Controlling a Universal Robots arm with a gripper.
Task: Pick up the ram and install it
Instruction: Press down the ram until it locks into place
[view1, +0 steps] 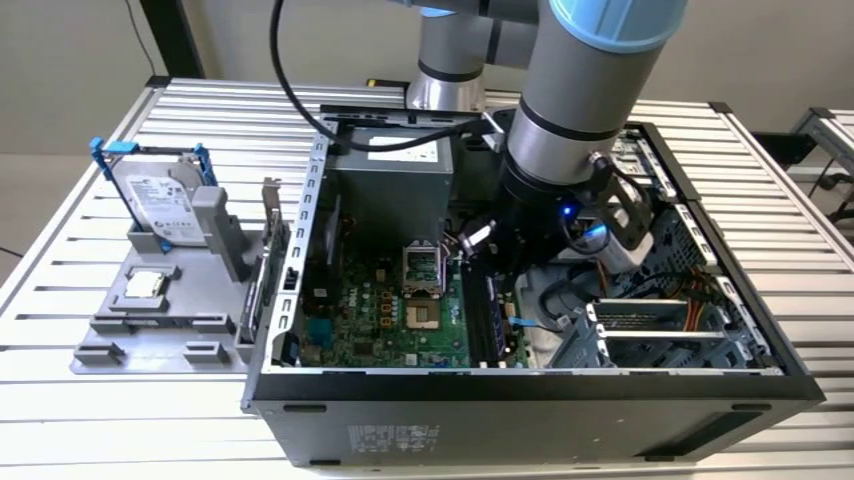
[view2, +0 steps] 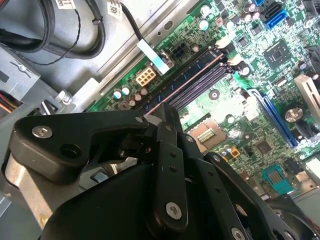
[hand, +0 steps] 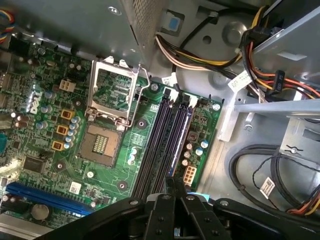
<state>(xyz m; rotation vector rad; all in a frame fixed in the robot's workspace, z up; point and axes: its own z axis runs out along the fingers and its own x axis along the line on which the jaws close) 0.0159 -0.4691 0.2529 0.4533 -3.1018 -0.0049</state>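
The ram (hand: 180, 137) is a thin dark bluish stick standing edge-on in one of the black slots (hand: 159, 140) of the green motherboard (hand: 60, 150). In the second wrist view the ram (view2: 192, 75) runs away from the fingertips along its slot. My gripper (hand: 176, 186) sits low over the middle of the stick, its black fingers (view2: 163, 116) closed together there. In the exterior view the arm (view1: 561, 170) reaches down into the open computer case (view1: 534, 385), and its body hides the gripper there.
The open processor socket (hand: 112, 95) lies beside the slots. Cable bundles (hand: 260, 170) and a drive cage (view1: 654, 330) crowd the other side. On the exterior view's left, a grey fixture (view1: 200, 240) carries a hard drive in a blue frame (view1: 160, 205) and a square silver chip (view1: 144, 287).
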